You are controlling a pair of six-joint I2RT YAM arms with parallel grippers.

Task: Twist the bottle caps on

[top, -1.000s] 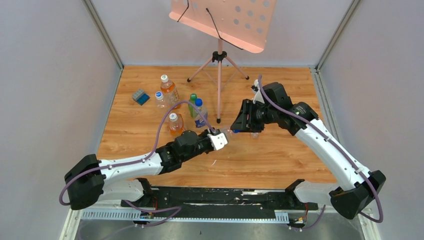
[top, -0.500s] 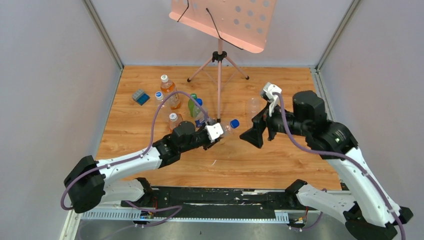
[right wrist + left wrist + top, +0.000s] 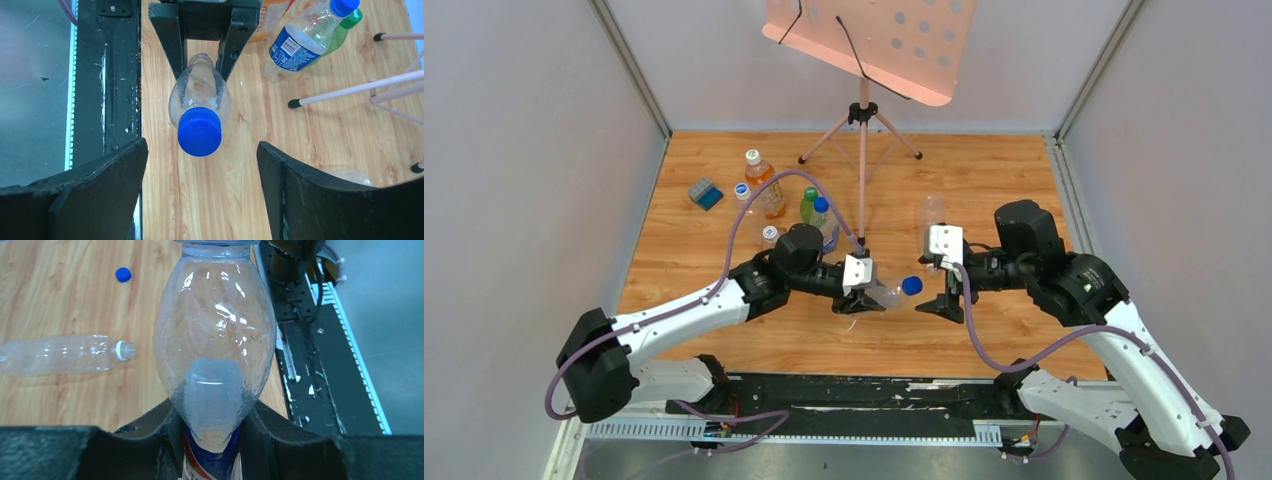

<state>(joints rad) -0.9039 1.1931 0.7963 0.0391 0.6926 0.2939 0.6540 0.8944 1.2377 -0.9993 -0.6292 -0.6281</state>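
Now the left gripper [image 3: 212, 416] clamps the bottle [image 3: 215, 330]: empty, light, thin-walled, squashy. Blue cap [image 3: 199, 131] sits on its neck, possibly loose. Right gripper [image 3: 200, 167] gapes wide, empty; pinch the cap's rim.

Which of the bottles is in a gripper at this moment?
The clear bottle with a blue cap, held in the left gripper; all other bottles rest on the table.

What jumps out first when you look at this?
A clear bottle with a bright blue cap is held sideways by the left gripper at the middle of the table. The right gripper faces the cap, jaws wide open. Behind them stands a pink music stand.
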